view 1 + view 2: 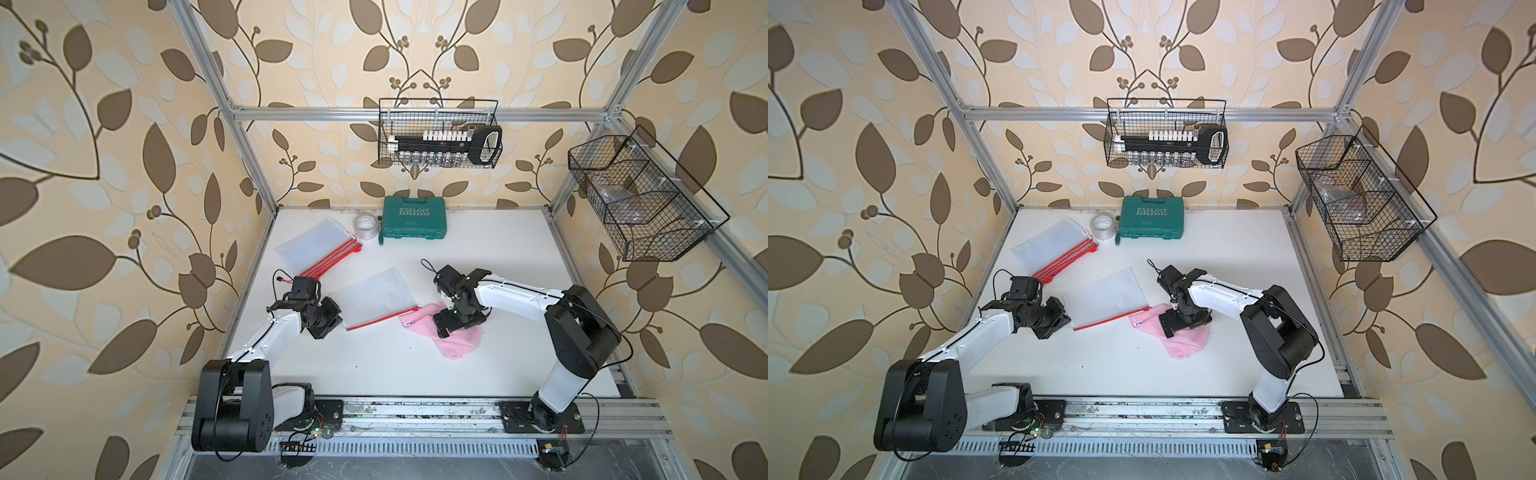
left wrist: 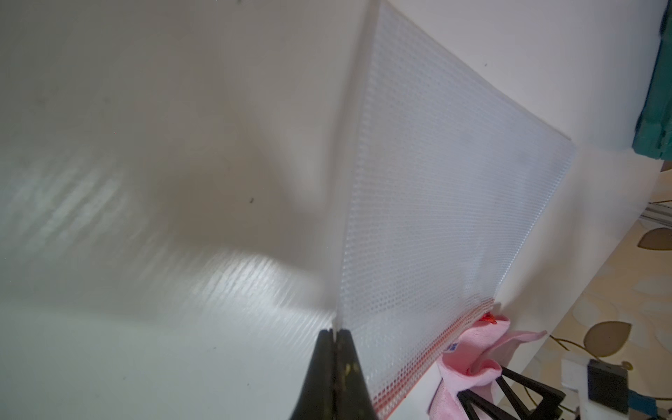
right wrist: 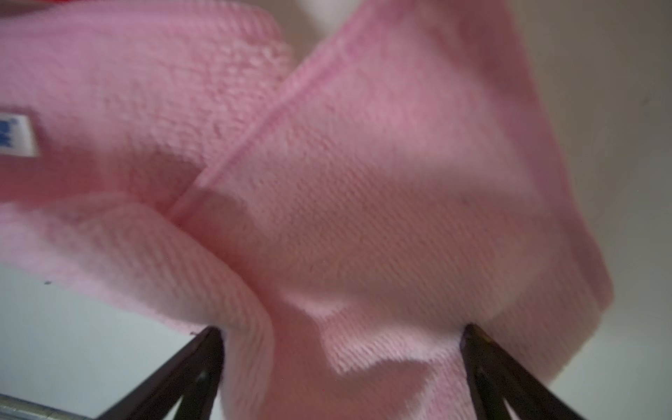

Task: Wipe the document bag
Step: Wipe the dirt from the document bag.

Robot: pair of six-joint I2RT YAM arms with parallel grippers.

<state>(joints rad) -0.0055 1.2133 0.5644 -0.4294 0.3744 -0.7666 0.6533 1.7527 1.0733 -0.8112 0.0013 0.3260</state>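
The document bag (image 1: 374, 297) (image 1: 1104, 295) is a translucent mesh pouch with a red zipper edge, lying mid-table. My left gripper (image 1: 336, 316) (image 2: 336, 332) is shut on the bag's near left edge, and the mesh (image 2: 436, 218) stretches away from the jaws. A crumpled pink cloth (image 1: 461, 343) (image 1: 1183, 343) (image 3: 363, 182) lies beside the bag's zipper end, its corner touching the bag. My right gripper (image 1: 451, 325) (image 3: 342, 329) stands open, pointing down onto the cloth, with folds of cloth between its spread fingers.
A stack of more mesh bags (image 1: 320, 249) lies at the back left, with a tape roll (image 1: 365, 226), a small screwdriver (image 1: 379, 241) and a green tool case (image 1: 413, 222) along the back. Wire baskets hang on the back frame (image 1: 440, 133) and right frame (image 1: 636, 195).
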